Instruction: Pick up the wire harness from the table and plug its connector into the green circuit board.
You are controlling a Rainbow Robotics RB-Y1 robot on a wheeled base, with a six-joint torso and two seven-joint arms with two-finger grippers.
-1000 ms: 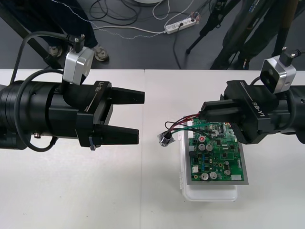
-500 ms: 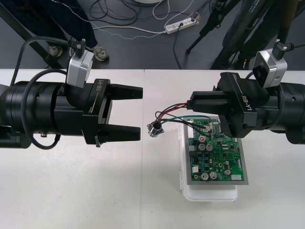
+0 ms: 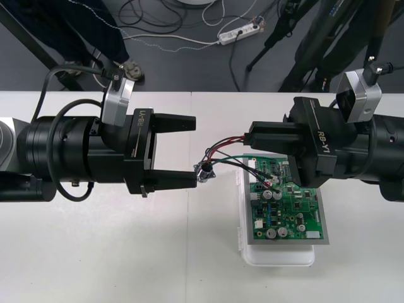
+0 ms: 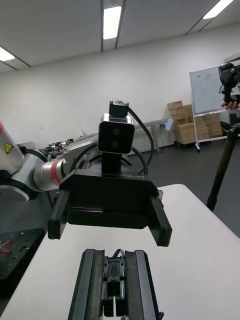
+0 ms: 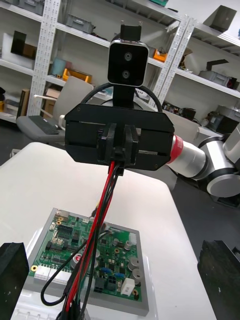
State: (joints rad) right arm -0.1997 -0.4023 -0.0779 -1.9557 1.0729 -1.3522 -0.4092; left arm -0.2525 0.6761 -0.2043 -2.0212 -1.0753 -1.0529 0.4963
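**A:** Status on the harness?

**B:** Right gripper [image 3: 251, 140] is holding the wire harness [image 5: 101, 215]. Its fingers are closed tight on the plug [image 5: 120, 151] end, just right of frame centre. It's hovering over the upper-left corner of the green circuit board [image 3: 287, 202].

**A:** Plug seated?

**B:** No. It's sitting between the fingers, clear of the board. The wires [image 3: 222, 160] (red, black, green) are trailing left from the fingertips down to the metal socket [image 3: 204, 172], which is dangling at frame centre.

**A:** Left arm?

**B:** Left gripper [image 3: 193, 150] is sitting left of centre, facing the right one. Fingers are spread wide and gripping nothing. The socket is hanging just beside its lower fingertip; can't tell if it's touching.

**A:** Board?

**B:** Lying flat on its white base [image 3: 281, 257], lower right of the table [image 3: 95, 252]. Nothing is plugged into it from this harness.

**A:** Progress?

**B:** I'm calling the pick-up done, since the harness looks lifted off the table. Insertion is all outstanding. My guess is that the left is lining up to take the socket end. The plug then needs aligning with its header and pressing in.
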